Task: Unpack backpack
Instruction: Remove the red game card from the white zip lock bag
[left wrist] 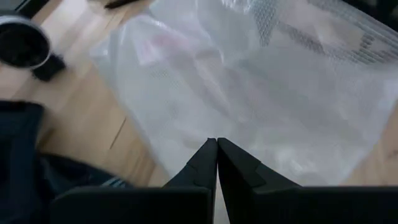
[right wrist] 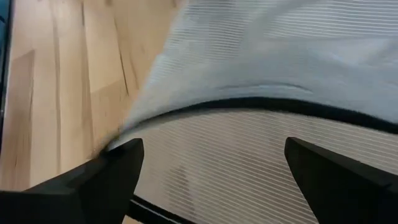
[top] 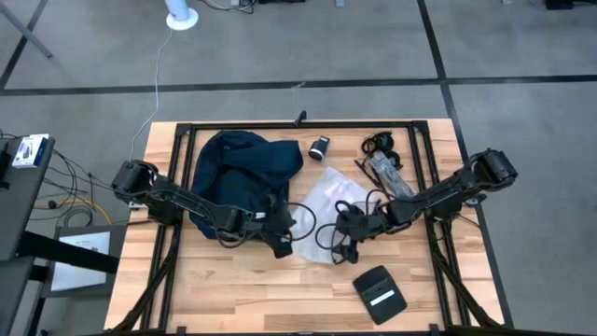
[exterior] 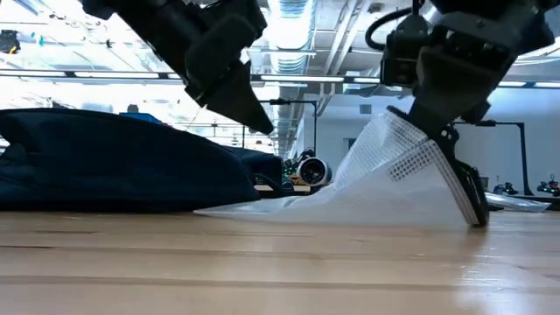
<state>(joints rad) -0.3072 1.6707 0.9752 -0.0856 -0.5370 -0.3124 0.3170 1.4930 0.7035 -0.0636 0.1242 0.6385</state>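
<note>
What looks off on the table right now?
Mostly unpacking clutter. The clear plastic bag is not flat: in the low view one edge is lifted into a peak under the right hand. The backpack lies slumped and crumpled. The left hand is shut, holding nothing.

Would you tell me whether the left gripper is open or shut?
Shut: the left gripper's two dark fingers meet tip to tip above the clear plastic bag.

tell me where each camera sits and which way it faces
High view: above the table, looking straight down; both arms, backpack, clear plastic bag.
Low view: table height, looking level; both hands come in from above.
Left wrist view: on the left arm, over the bag; left hand shut.
Right wrist view: on the right arm, close over the bag; right hand open.
Shared: all four views show the bag.
</note>
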